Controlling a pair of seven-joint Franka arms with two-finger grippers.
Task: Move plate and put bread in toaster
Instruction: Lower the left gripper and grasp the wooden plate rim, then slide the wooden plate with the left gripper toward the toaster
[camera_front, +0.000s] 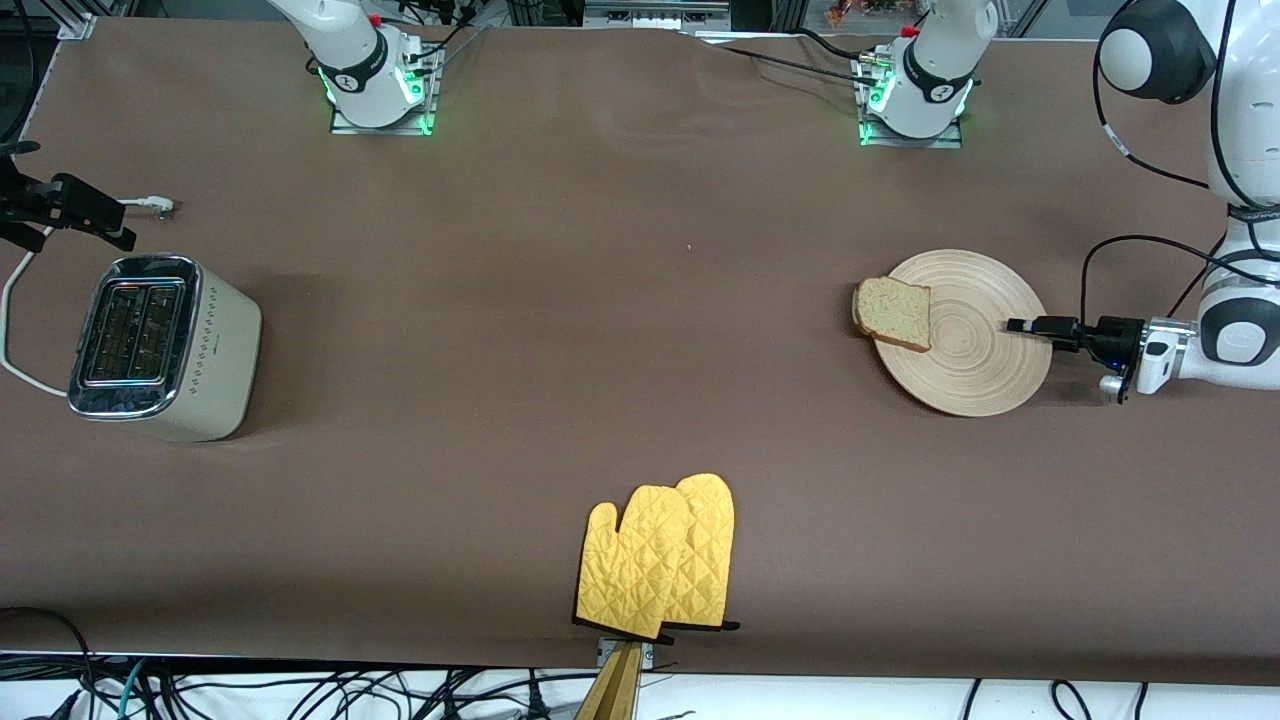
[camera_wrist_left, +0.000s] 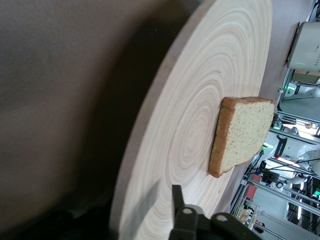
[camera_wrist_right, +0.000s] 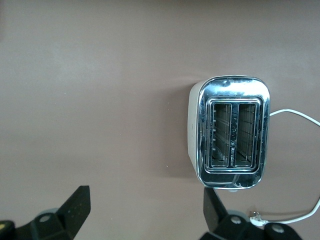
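The pale wooden plate (camera_front: 975, 350) lies toward the left arm's end of the table. The bread (camera_front: 893, 312) rests on its rim, on the side toward the toaster. My left gripper (camera_front: 1025, 325) reaches in level from the table's end and is closing on the plate's rim. In the left wrist view one finger (camera_wrist_left: 176, 195) lies on top of the plate (camera_wrist_left: 200, 100); the other is hidden under it, and the bread (camera_wrist_left: 242, 132) lies farther along. The cream toaster (camera_front: 160, 345) stands at the right arm's end with both slots empty. My right gripper (camera_front: 115, 225) hovers open above the table beside the toaster (camera_wrist_right: 232, 132).
Two yellow oven mitts (camera_front: 660, 560) lie at the table's edge nearest the front camera, midway along. The toaster's white cord (camera_front: 15, 300) loops on the table top, with its plug (camera_front: 155, 205) under the right gripper.
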